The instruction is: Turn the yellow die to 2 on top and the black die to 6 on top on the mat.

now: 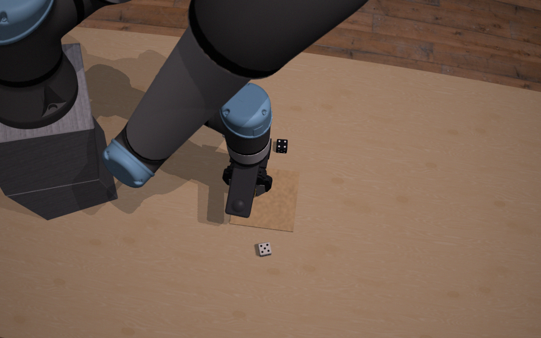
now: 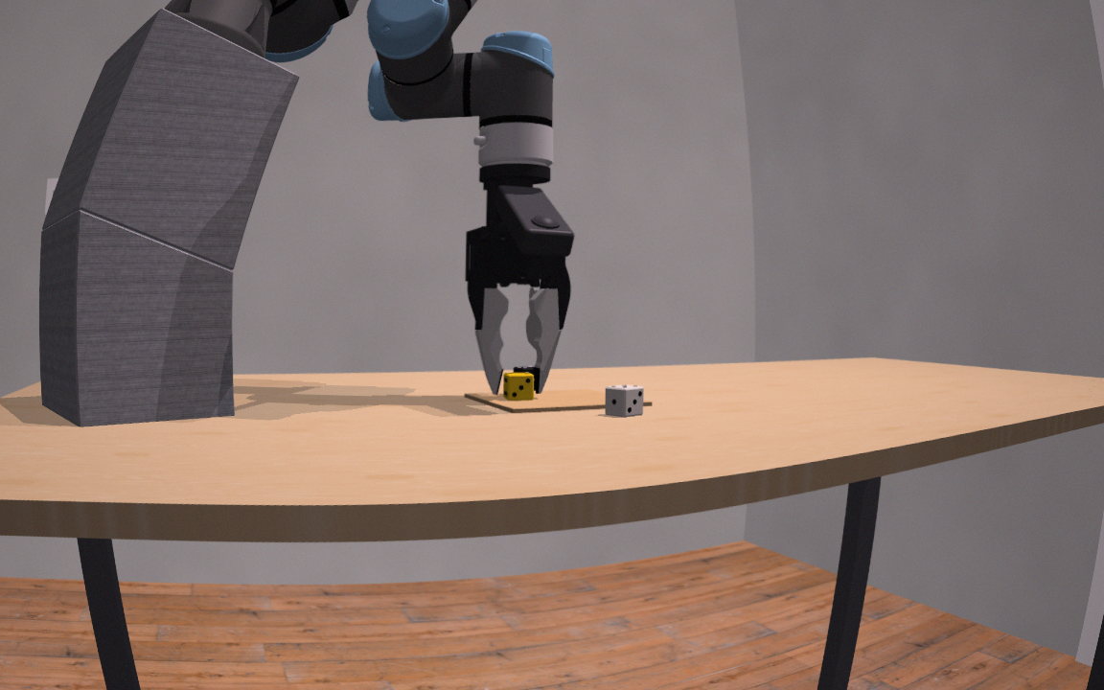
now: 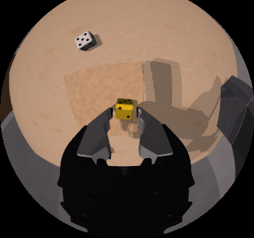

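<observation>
A light wooden bench carries a square brown mat near its middle. A white die, five up, sits on the bare wood just off the mat's front edge; a black die sits just beyond the mat's rear edge. A grey pedestal stands at the bench's left end.

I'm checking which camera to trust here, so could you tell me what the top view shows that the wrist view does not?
Only the top view shows the black die, lying beside the mat. Only the wrist view shows the yellow die, on the mat between the fingers of the open claw. Both show the white die, five up, off the mat.
</observation>
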### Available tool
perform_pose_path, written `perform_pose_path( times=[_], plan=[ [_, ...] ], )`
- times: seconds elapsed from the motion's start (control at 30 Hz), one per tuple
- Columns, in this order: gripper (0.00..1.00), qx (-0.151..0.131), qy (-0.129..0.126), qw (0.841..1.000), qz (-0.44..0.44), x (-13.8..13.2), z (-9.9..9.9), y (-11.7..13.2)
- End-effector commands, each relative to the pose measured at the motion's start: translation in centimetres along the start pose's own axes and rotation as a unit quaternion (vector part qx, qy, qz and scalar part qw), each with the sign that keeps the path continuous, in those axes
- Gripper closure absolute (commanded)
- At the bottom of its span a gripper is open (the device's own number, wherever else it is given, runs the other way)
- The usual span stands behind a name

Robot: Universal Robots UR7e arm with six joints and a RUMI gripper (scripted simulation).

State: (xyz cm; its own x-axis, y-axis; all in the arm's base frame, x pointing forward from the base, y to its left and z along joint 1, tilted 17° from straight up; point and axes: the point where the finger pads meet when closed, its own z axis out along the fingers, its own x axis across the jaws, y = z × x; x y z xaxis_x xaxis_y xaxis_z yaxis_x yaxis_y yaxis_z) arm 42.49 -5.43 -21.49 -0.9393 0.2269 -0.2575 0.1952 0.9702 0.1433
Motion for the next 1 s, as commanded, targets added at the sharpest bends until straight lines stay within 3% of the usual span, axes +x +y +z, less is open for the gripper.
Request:
perform_pose_path(
  times=[0.0, 0.77, 0.97],
  plan=[
    [0.76, 0.0, 0.0, 1.0, 0.0, 0.0, -0.6, 0.0],
    [0.76, 0.0, 0.0, 1.0, 0.0, 0.0, -7.1, 0.0],
    [0.76, 0.0, 0.0, 1.0, 0.0, 0.0, -8.0, 0.0]
  ],
)
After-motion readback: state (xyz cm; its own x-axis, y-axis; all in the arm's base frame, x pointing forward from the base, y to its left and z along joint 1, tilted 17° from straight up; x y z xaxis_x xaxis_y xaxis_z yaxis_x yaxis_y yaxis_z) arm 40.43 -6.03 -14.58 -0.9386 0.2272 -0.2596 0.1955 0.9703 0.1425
